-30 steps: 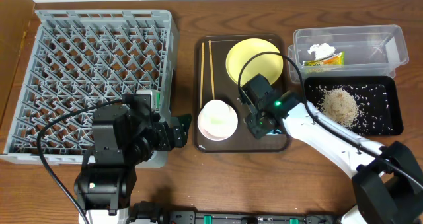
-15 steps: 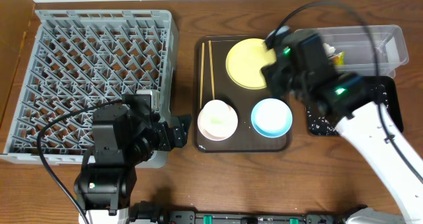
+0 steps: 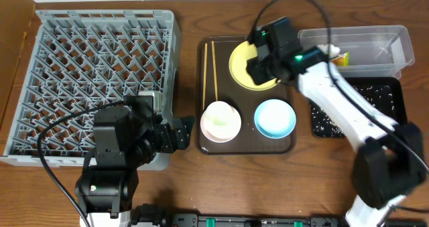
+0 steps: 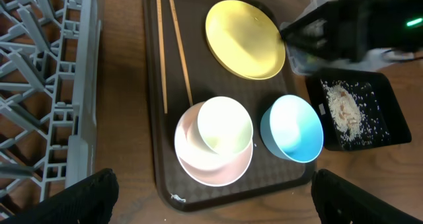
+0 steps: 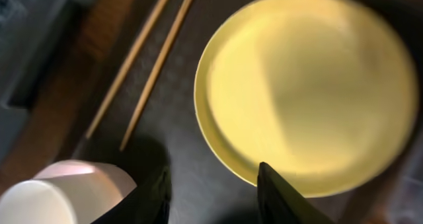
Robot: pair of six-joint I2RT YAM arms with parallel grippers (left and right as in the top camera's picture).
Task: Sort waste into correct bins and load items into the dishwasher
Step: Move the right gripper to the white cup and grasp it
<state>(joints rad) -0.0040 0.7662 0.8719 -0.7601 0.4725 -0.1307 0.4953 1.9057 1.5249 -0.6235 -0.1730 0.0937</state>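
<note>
Right gripper [image 5: 213, 187] hung low over the near edge of the plate [image 5: 307, 92]. Its fingers [image 5: 274, 184] stood apart with only bare brown tray [image 3: 244, 110] and the plate's rim between them, so it held nothing. The wrist view was blurred, and I could not tell whether a finger touched the rim. Judgement: the spread jaws straddling the rim suggested an edge grasp, since a flat plate offers no other hold. Left gripper [image 3: 182, 133] sat wide open and empty between the rack [image 3: 94, 73] and the tray, probably parked there to leave the right arm room. The waste looked sorted: the wrapper [image 3: 340, 58] lay in the clear tub [image 3: 375, 39] and rice scraps [image 4: 344, 108] in the black tray [image 3: 389, 113]. The tissue was not clearly seen behind the arm. All dishes were on the brown tray: the plate at the back, the chopsticks [image 3: 214, 69] side by side along the left edge, the white cup [image 4: 225, 123] nested in a pinkish bowl at front left, and the blue bowl [image 3: 275, 118] at front right. The rack held nothing, so loading had not begun. Risk: the plate could slip from a shallow pinch.
</note>
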